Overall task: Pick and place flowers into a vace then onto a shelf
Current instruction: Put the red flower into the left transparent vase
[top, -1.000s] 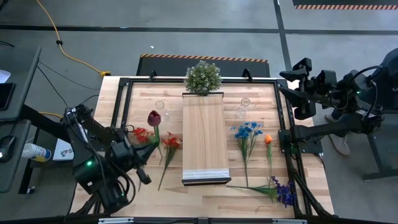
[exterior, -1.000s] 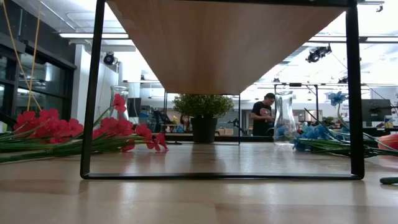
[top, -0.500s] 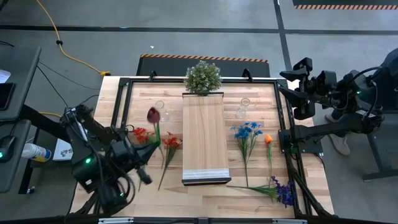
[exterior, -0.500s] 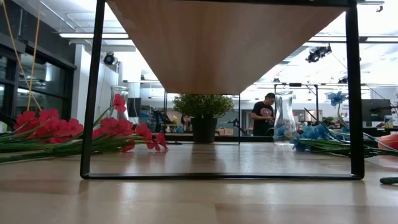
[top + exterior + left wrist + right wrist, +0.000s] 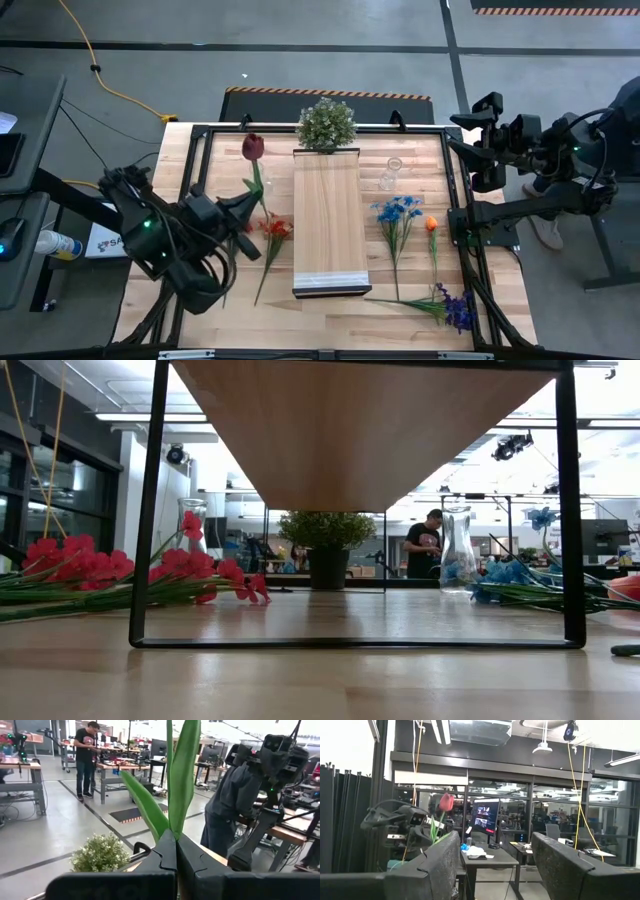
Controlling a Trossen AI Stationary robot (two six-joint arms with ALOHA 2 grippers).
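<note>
My left gripper [image 5: 256, 203] hangs over the table's left half, shut on a dark red tulip [image 5: 252, 146] with long green leaves [image 5: 182, 775]. The right wrist view shows that tulip [image 5: 446, 801] standing upright above the left arm. Other flowers lie flat on the tabletop: red ones [image 5: 272, 228] left of the shelf [image 5: 325, 220], blue [image 5: 397, 210], orange [image 5: 431, 223] and purple [image 5: 455, 305] to its right. Two clear glass vases [image 5: 192, 520] [image 5: 392, 172] stand toward the back. My right gripper [image 5: 495, 865] waits open, raised at the table's right edge. My left gripper pinches the tulip's green stem [image 5: 172, 836] between its two fingers, just below where the leaves spread. The fingers point about level, across the stem. The tulip stands up from the hold, bloom on top, lifted clear of the table.
A bushy potted plant [image 5: 326, 123] stands at the shelf's far end. A black metal frame [image 5: 200, 160] runs round the tabletop. The shelf's black legs [image 5: 148, 510] stand on the table. People work in the room behind [image 5: 87, 755].
My left gripper has risen and swung toward the table's far edge and the shelf, still shut. The tulip has gone with it, lifted clear, its bloom now farther back near the left vase. The right arm has kept still.
</note>
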